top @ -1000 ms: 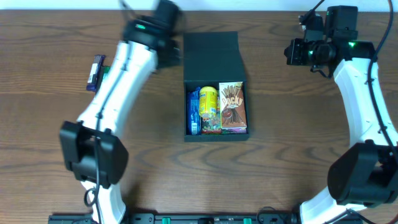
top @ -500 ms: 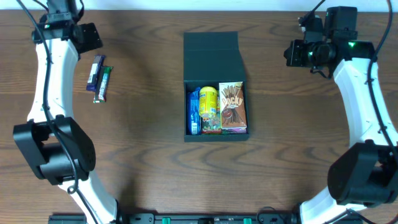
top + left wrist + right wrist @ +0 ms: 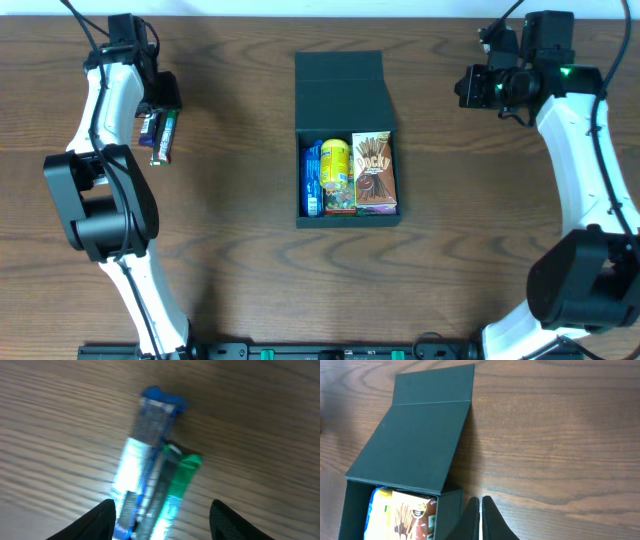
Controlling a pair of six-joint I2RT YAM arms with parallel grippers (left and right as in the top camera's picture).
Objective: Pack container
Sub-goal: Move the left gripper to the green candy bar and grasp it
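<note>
The dark teal container [image 3: 346, 215] stands mid-table with its flap lid [image 3: 340, 88] lying open behind it. Inside are a blue pack [image 3: 312, 180], a yellow pack [image 3: 335, 163] and a Pocky box [image 3: 374, 172]. Two snack bars lie side by side at the far left, one blue [image 3: 150, 435] and one green [image 3: 182, 480]. My left gripper [image 3: 162, 522] hangs open just over them, a finger on each side, touching neither. My right gripper [image 3: 480, 515] is shut and empty, held high, well to the right of the open lid.
Bare wood table lies between the bars [image 3: 158, 133] and the container, and to the container's right. The left arm [image 3: 105, 120] curves along the far left edge. The right arm [image 3: 575, 150] runs down the right side.
My left arm swung from beside the container's lid to the far left, then came down over the two bars. Its jaws have narrowed. The right arm has not moved.
</note>
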